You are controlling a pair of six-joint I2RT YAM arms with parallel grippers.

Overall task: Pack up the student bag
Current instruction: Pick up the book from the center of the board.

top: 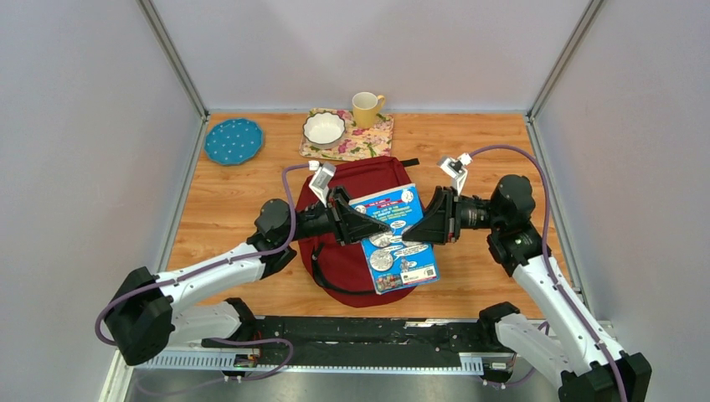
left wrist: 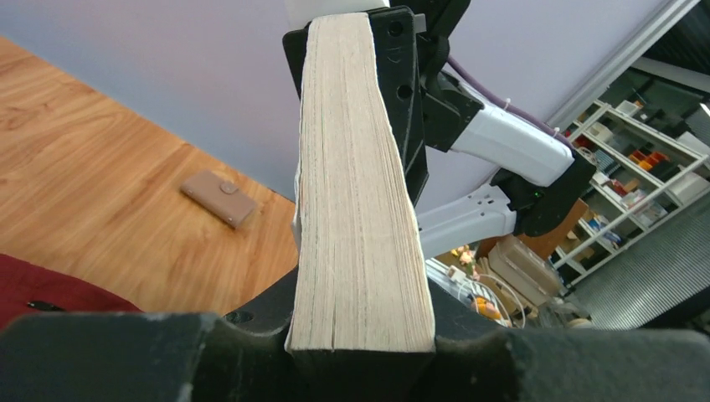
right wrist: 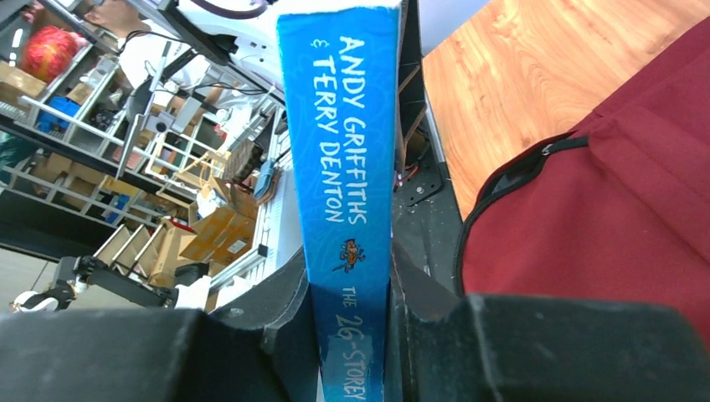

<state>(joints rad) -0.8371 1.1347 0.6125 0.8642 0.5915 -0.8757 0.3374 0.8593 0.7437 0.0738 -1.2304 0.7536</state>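
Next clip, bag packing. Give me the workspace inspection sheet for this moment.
Surface: wooden table, walled on three sides.
Job's things: red bag lies on the table; book held above it.
Clutter: plate back left; bowl and mug on mat; wallet on the table.
Tools: left tool and right tool both shut on the book, from opposite sides.
Cables: purple cables loop off both arms.
Surroundings: grey walls; shelves beyond.

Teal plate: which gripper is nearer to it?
Left. The left gripper sits down-right of the plate, at the left edge of the book; the right gripper holds the book from farther right.
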